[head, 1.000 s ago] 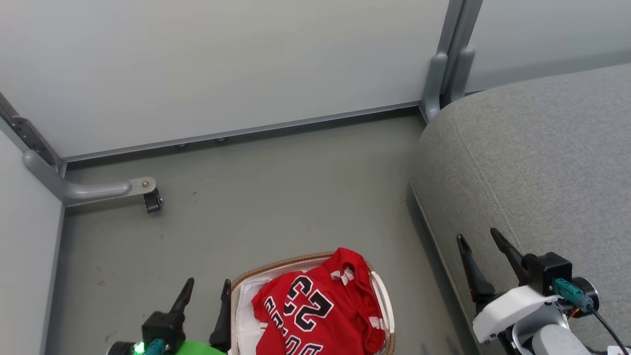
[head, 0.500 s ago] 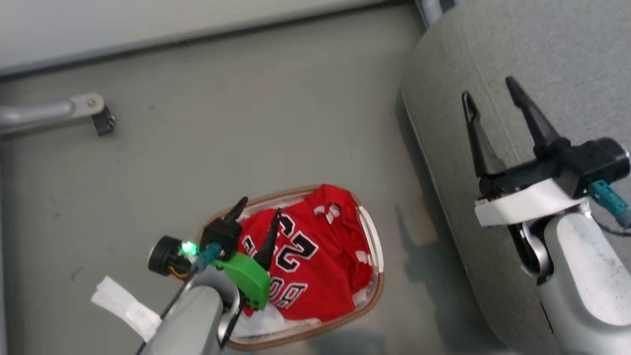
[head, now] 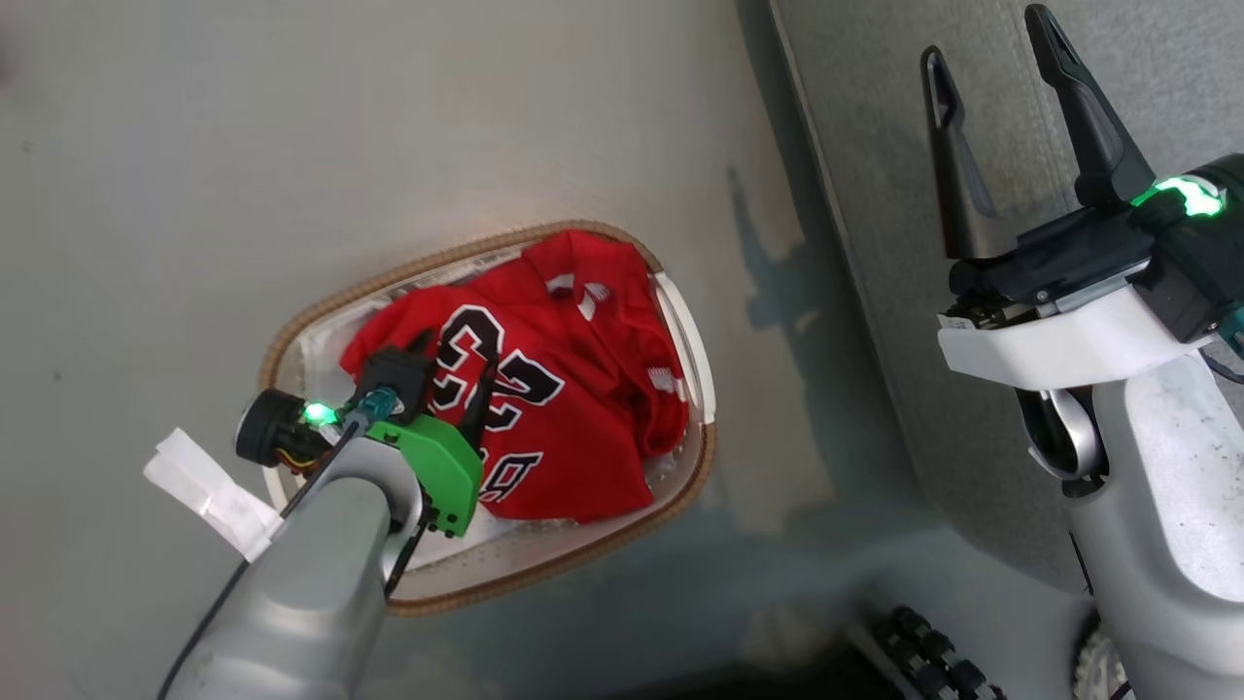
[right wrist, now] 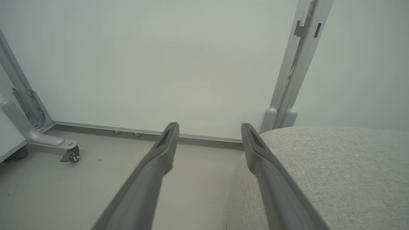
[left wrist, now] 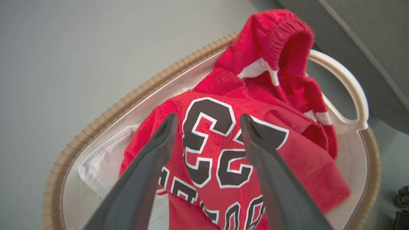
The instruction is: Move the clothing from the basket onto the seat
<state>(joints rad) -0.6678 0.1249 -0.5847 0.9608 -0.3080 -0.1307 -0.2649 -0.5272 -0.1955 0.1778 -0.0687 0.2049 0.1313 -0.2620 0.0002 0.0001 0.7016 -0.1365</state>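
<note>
In the head view, we see the small oval cream plastic basket (head: 692,350) with its brown woven rim standing on the grey floor (head: 292,146), near the large grey fabric-upholstered seat (head: 855,194). The soft red sports clothing (head: 583,389) lies heaped inside it, with the black "23" facing up. Our left pincer (head: 455,358) hangs over the heap with its jaws apart and nothing between them. Our right pincer (head: 986,37) is held over the seat's edge, also spread and empty.

In the left wrist view, the two dark fingers (left wrist: 147,169) stand either side of the "23"; we cannot tell whether their tips touch the cloth. A second red piece (left wrist: 281,41) with white striped trim humps up against the far rim, and a plain white garment (left wrist: 102,159) shows beside the jersey.

In the right wrist view, the spread fingers frame the floor and the seat's rounded corner, with a pale partition wall (right wrist: 159,64) behind.

We judge the clothing to be light, limp and easily bunched. It will likely sag and trail when lifted, and the pieces may cling together. The best hold seems to be a thick pinch of jersey at the number, deep enough to gather cloth.
</note>
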